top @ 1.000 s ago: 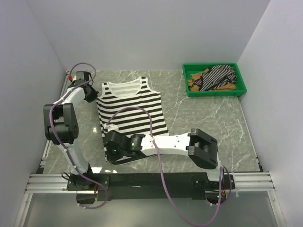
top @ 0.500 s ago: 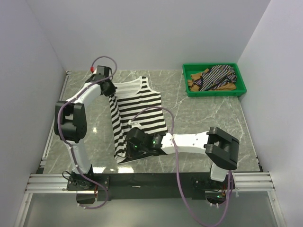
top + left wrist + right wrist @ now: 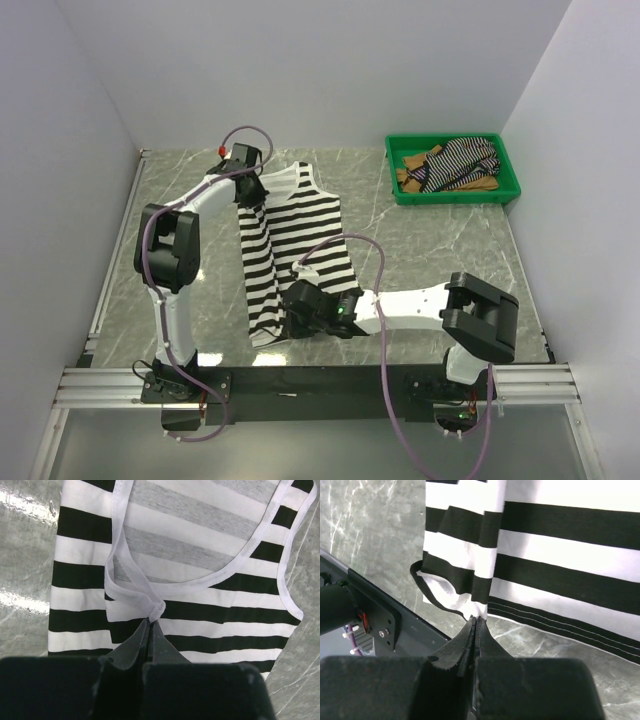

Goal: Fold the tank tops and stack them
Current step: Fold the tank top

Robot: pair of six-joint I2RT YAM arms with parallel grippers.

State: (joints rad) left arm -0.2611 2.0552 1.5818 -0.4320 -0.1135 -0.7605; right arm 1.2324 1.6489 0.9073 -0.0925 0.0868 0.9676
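Left gripper (image 3: 151, 622) pinching the wide-striped tank top (image 3: 300, 232) by its shoulder strap, right gripper (image 3: 476, 619) clamping the hem corner near the table (image 3: 440, 255) front edge, garment lying mid-table, marble showing open on both sides.

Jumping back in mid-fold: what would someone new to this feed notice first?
The wide-striped tank top lies in the middle of the table, partly folded lengthwise. The left tool is shut on its shoulder strap at the far end, the right tool on its hem corner at the near edge. At far right, a green tray holds a bunched thin-striped top and tan top.
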